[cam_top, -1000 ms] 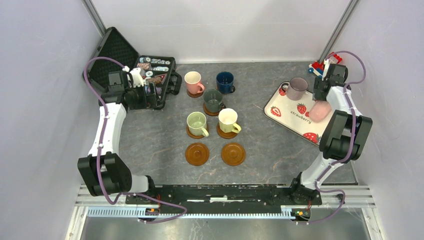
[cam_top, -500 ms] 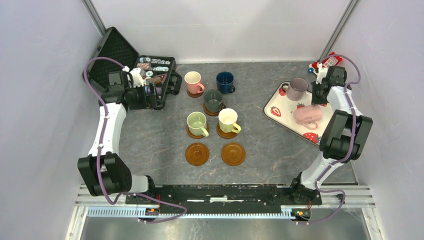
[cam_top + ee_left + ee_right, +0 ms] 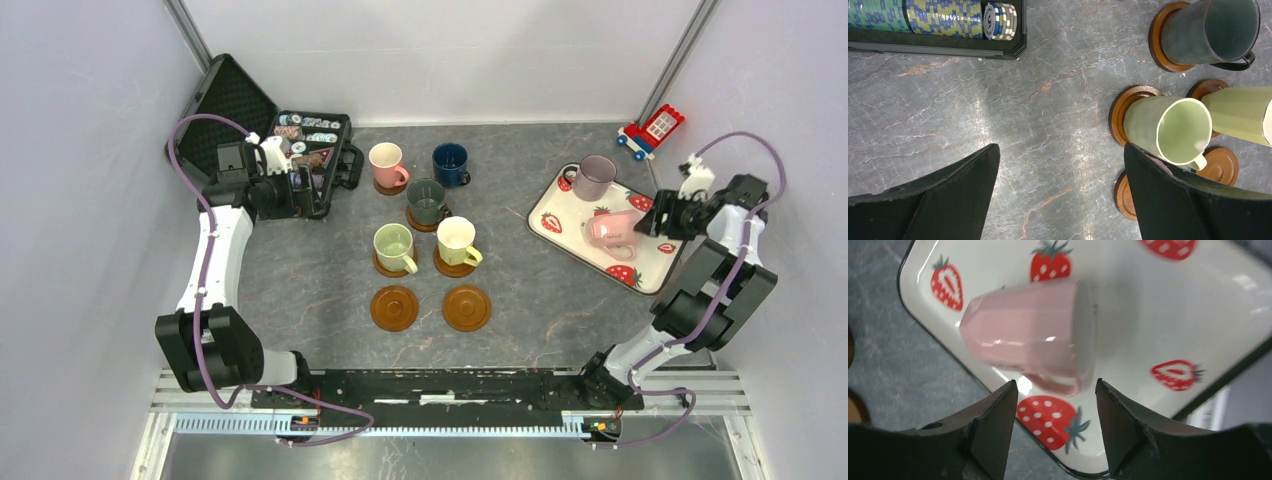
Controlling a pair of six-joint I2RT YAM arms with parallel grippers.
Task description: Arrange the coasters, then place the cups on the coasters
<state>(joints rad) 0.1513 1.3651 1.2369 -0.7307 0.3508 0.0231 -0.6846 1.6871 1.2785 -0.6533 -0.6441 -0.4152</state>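
Five cups stand on coasters mid-table: pink [image 3: 386,165], navy [image 3: 450,164], dark grey-green [image 3: 428,202], light green [image 3: 394,246] and cream-yellow [image 3: 457,240]. Two coasters [image 3: 394,307] [image 3: 466,308] lie bare in front of them. On the strawberry tray [image 3: 560,222] a mauve-grey cup [image 3: 596,177] stands upright and a pale pink cup [image 3: 612,231] [image 3: 1028,337] lies on its side. My right gripper [image 3: 655,217] [image 3: 1055,390] is open just right of that cup, near its handle, holding nothing. At the far left my left gripper [image 3: 305,190] [image 3: 1060,150] hangs open over bare table.
An open black case [image 3: 300,140] of poker chips [image 3: 943,17] sits at the back left beside my left gripper. A small red toy [image 3: 652,128] lies behind the tray. The tray's near corner [image 3: 1083,467] reaches close to the right table edge.
The pale pink cup shifted a little to the left and still lies on its side on the tray. The right arm swung out to the tray's right side. The left arm stayed still.
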